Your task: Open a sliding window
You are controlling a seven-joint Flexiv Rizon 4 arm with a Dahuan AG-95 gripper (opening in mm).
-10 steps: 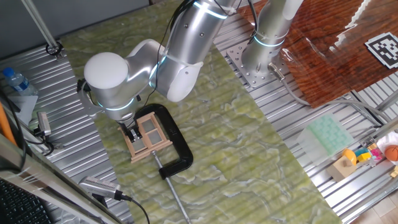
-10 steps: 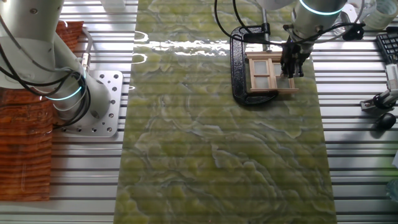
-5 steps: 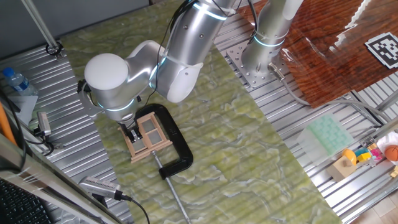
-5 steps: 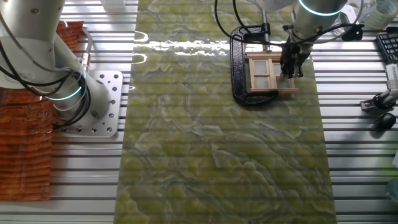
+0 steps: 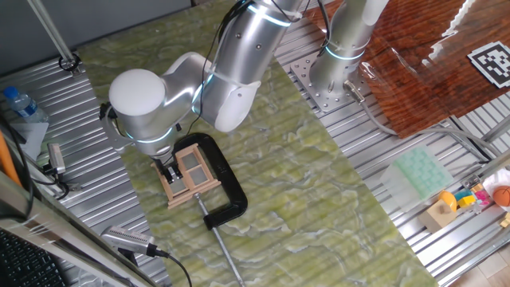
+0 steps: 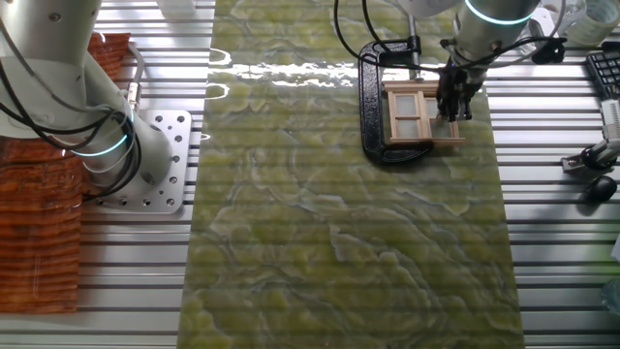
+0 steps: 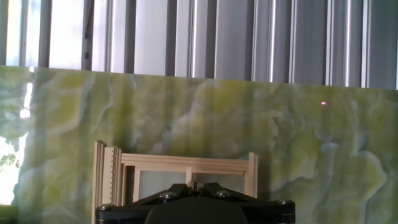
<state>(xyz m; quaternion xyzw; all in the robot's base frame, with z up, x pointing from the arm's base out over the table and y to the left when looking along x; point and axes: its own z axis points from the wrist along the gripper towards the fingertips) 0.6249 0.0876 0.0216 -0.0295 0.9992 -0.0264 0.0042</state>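
The sliding window (image 5: 194, 169) is a small tan wooden frame lying flat on the green mat, held by a black C-clamp (image 5: 229, 190). It also shows in the other fixed view (image 6: 417, 114) and in the hand view (image 7: 186, 164). My gripper (image 5: 170, 173) points down at the window's left side in one fixed view, and at its right edge in the other fixed view (image 6: 451, 107). In the hand view the gripper (image 7: 193, 185) has its black fingers pressed close together over the window's middle bar. I cannot tell whether the tips touch the wood.
The green marbled mat (image 5: 303, 183) lies on a ribbed metal table (image 6: 562, 252). The clamp's screw rod (image 5: 225, 255) sticks out toward the front. A second arm's base (image 5: 339, 72) stands at the back. A bottle (image 5: 20, 104), cables and small objects lie at the edges.
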